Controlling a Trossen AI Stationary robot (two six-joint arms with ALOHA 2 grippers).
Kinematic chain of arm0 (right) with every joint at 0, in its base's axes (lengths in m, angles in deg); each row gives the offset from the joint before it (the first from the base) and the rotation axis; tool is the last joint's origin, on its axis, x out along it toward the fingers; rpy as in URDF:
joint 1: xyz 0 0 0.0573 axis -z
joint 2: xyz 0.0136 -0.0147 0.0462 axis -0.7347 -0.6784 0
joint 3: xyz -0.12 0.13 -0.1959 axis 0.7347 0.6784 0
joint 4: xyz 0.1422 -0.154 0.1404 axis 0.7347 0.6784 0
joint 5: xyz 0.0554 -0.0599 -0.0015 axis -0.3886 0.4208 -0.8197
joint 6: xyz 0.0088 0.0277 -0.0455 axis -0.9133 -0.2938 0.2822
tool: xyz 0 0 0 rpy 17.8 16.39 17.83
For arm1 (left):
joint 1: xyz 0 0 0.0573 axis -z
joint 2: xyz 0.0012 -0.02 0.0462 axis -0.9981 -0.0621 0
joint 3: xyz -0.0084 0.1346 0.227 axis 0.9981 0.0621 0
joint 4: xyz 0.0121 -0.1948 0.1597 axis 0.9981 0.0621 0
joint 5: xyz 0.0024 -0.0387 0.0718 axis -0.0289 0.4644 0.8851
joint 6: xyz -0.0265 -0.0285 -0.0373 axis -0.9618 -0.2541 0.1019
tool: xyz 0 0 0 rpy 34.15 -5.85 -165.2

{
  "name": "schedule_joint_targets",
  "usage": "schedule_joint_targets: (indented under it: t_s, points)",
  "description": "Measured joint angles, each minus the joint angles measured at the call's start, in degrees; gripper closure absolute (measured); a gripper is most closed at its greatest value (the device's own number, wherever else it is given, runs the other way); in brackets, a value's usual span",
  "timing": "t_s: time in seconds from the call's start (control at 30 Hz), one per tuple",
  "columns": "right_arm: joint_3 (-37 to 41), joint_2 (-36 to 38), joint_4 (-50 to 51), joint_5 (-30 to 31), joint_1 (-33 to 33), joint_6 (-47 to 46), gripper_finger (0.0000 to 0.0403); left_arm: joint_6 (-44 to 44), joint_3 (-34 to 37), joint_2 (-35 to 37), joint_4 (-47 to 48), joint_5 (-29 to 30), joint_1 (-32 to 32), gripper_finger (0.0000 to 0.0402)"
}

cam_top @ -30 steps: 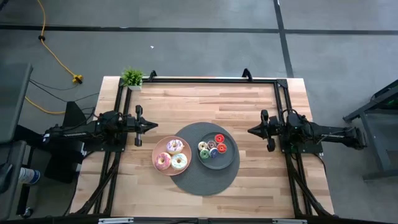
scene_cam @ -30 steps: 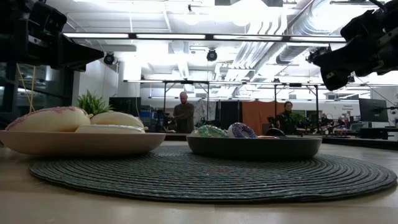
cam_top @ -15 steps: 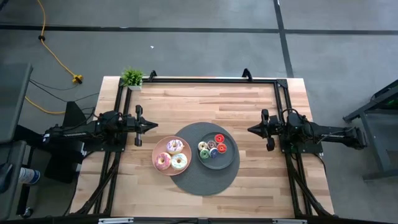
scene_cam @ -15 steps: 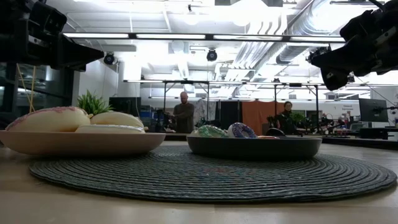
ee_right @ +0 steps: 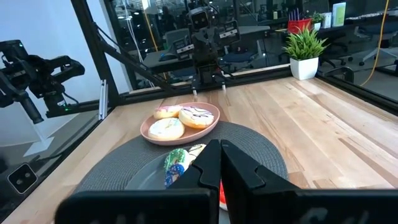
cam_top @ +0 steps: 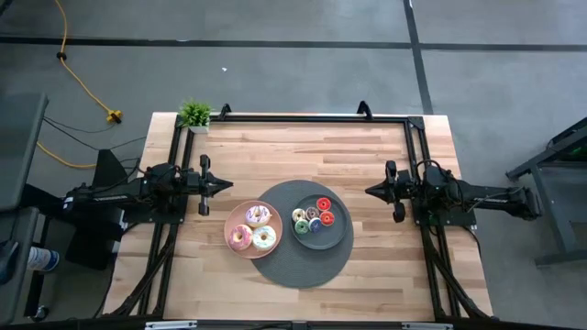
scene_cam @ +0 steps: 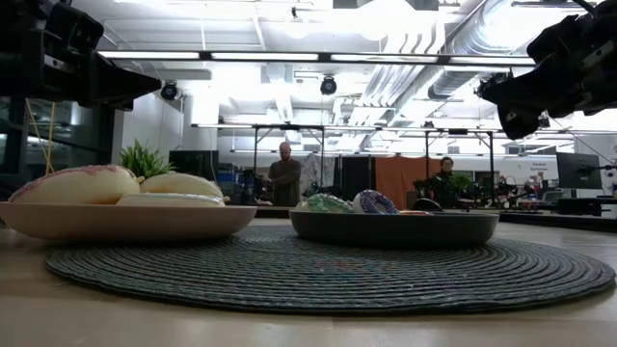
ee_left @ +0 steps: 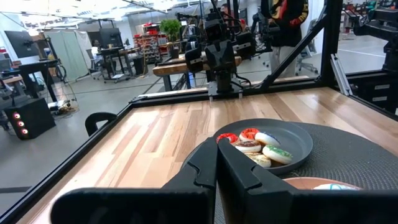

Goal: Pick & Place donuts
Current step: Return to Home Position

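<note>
Three larger iced donuts (cam_top: 251, 228) lie on a pink plate (cam_top: 230, 225) at the left rim of a round dark mat (cam_top: 303, 266). Several tiny donuts (cam_top: 314, 216), red, green, blue and brown, lie on a grey plate (cam_top: 339, 236) on the mat. My left gripper (cam_top: 228, 184) hovers shut above the table, left of and beyond the pink plate. My right gripper (cam_top: 369, 192) hovers shut to the right of the grey plate. In the left wrist view the tiny donuts (ee_left: 256, 145) lie past the shut fingers (ee_left: 216, 163); the right wrist view shows the larger donuts (ee_right: 181, 118) beyond its shut fingers (ee_right: 220, 157).
A small potted plant (cam_top: 194, 115) stands at the table's far left corner. A black frame (cam_top: 303, 118) runs along the far edge and both sides. Bare wood lies between the plates and the far edge. People stand in the room behind (scene_cam: 283, 174).
</note>
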Motion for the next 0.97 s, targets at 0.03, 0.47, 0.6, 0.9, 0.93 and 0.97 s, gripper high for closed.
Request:
schedule_joint_targets:
  t_s: [0.03,0.47,0.6,0.9,0.93,0.97]
  points:
    - [0.0,0.0,0.0,0.0,0.0,0.0,0.0401,0.0,0.0,0.0,0.0,0.0,0.0,0.0401]
    - [0.0,0.0,0.0,0.0,0.0,0.0,0.0402,0.0,0.0,0.0,0.0,0.0,0.0,0.0401]
    - [0.0,0.0,0.0,0.0,0.0,0.0,0.0401,0.0,0.0,0.0,0.0,0.0,0.0,0.0401]
    - [0.0,0.0,0.0,0.0,0.0,0.0,0.0402,0.0,0.0,0.0,0.0,0.1,0.0,0.0401]
    - [0.0,0.0,0.0,0.0,0.0,0.0,0.0401,0.0,0.0,0.0,0.0,0.1,0.0,0.0401]
    - [0.0,0.0,0.0,0.0,0.0,0.0,0.0401,0.0,0.0,0.0,0.0,0.1,0.0,0.0401]
